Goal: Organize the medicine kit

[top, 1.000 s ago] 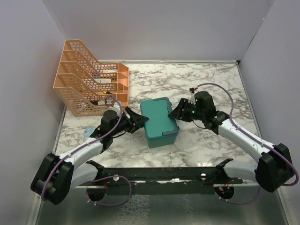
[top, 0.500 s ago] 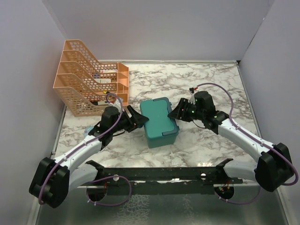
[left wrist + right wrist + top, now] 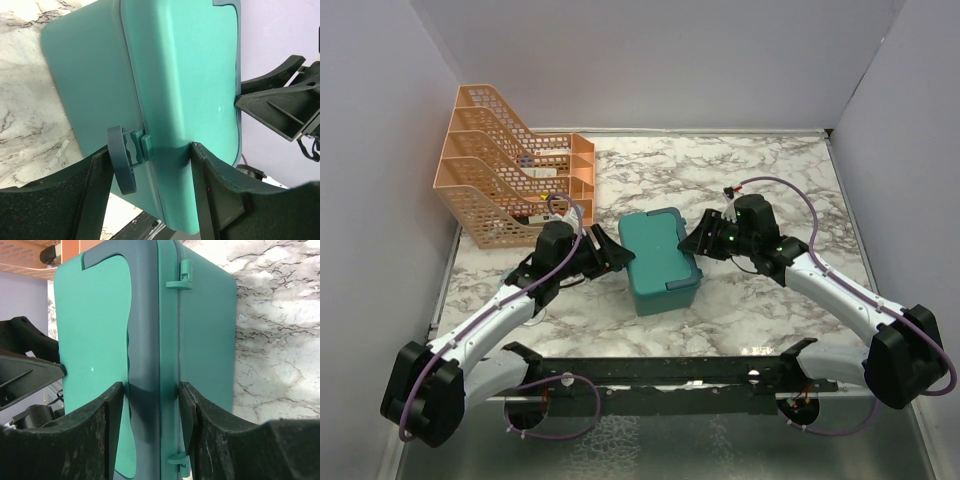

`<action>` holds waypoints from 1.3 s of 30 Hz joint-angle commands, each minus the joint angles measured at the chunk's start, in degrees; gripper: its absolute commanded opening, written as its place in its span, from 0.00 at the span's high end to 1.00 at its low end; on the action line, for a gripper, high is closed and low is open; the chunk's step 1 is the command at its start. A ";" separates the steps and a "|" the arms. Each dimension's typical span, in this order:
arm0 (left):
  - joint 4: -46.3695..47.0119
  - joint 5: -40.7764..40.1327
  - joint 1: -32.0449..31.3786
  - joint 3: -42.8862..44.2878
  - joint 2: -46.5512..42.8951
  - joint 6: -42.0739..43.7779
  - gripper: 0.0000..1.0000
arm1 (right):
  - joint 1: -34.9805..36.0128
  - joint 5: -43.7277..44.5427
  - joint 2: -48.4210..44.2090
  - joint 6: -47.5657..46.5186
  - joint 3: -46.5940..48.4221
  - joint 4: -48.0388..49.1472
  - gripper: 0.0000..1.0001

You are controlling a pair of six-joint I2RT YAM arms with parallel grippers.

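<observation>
The closed medicine kit (image 3: 660, 262) sits mid-way across the marble table (image 3: 760, 170), with the left gripper (image 3: 617, 256) at its left side and the right gripper (image 3: 697, 240) at its right. Only the wrist cameras show more: the left jaws stand parted astride the latch (image 3: 126, 161), and the right jaws astride the lid's edge between two hinges (image 3: 181, 276). Whether either pinches, I cannot tell. An orange mesh file rack (image 3: 510, 170) stands behind on the left, apart from the kit.
</observation>
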 commanded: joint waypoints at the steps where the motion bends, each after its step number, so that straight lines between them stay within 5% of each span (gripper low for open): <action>1: -7.86 -0.34 -0.51 1.89 0.26 7.67 0.40 | 0.79 3.38 2.36 -1.19 -1.43 -5.11 0.54; 30: -20.19 -4.65 -0.46 8.67 0.66 13.87 0.38 | 0.79 3.53 2.54 -0.66 -2.06 -4.15 0.54; 39: -20.54 -3.74 -0.46 9.24 -0.54 13.49 0.51 | 0.79 3.45 2.42 -0.49 -2.37 -4.04 0.54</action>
